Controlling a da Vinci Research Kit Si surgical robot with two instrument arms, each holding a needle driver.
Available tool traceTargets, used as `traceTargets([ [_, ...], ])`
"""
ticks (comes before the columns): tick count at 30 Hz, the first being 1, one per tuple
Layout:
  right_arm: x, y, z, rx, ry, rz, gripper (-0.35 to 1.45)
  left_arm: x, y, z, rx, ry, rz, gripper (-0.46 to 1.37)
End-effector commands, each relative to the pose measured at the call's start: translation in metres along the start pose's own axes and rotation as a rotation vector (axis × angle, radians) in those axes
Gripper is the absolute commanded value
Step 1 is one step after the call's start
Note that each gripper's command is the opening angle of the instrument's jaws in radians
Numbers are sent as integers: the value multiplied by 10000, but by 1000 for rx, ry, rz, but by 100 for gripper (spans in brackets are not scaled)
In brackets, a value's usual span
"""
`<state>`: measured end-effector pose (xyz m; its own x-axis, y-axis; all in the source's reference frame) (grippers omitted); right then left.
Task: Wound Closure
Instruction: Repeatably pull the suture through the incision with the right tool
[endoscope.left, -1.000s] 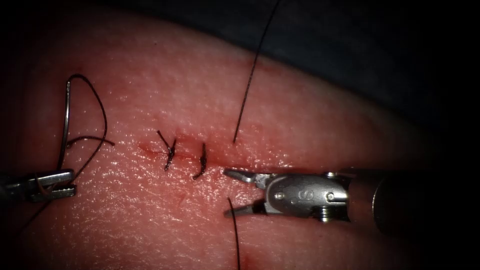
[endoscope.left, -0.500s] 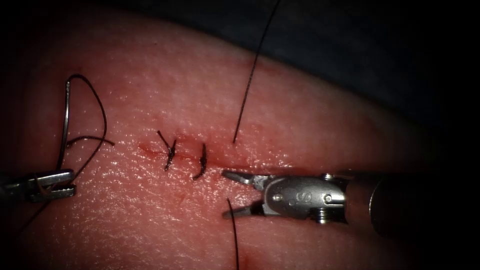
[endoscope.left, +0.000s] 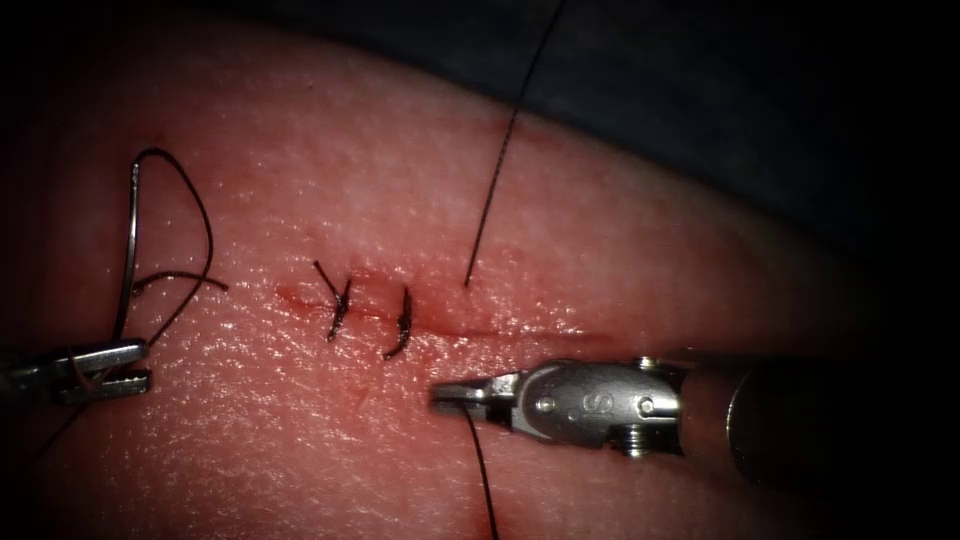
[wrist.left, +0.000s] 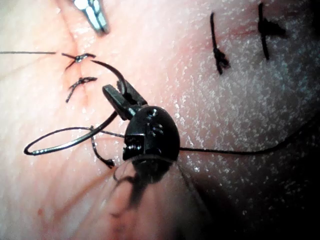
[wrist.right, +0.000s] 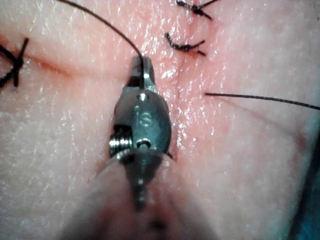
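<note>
- The right tool (endoscope.left: 445, 396) lies just below the cut (endoscope.left: 480, 330), its jaws pressed together on the thread (endoscope.left: 478, 455) where that strand leaves the tissue (endoscope.left: 620, 250); half a second ago the jaws were spread around it.
- The left tool (endoscope.left: 135, 363) sits well left of the cut, pinching the curved needle (endoscope.left: 130, 250) near its lower end; the needle is clear of the tissue.
- Two knotted stitches (endoscope.left: 340, 305) cross the cut; a second strand (endoscope.left: 500, 160) enters above it.
- Judgement: a new stitch's thread is in hand; the next move calls for steady tension.
- The left wrist view shows the needle's (wrist.left: 70, 142) full curve beside the left tool (wrist.left: 116, 95); the right wrist view shows the right tool (wrist.right: 142, 67) clamping thread (wrist.right: 105, 22).
</note>
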<state>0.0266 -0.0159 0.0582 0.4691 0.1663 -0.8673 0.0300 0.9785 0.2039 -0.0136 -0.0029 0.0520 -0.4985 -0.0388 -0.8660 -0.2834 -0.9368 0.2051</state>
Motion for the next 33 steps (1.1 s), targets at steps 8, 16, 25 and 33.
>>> traceTargets([
  [8,6,-5,-5,10,-7,-54,-35,0,0,1,-5,-1,-1,-35],
  [16,15,-32,-10,38,-59,-142,-35,0,0,1,-4,-1,-1,-35],
  [25,27,-69,-26,84,-84,-158,-35,0,0,1,-5,-1,0,-35],
  [33,36,-103,-43,102,-91,-176,-35,1,0,0,-5,-1,0,-35],
])
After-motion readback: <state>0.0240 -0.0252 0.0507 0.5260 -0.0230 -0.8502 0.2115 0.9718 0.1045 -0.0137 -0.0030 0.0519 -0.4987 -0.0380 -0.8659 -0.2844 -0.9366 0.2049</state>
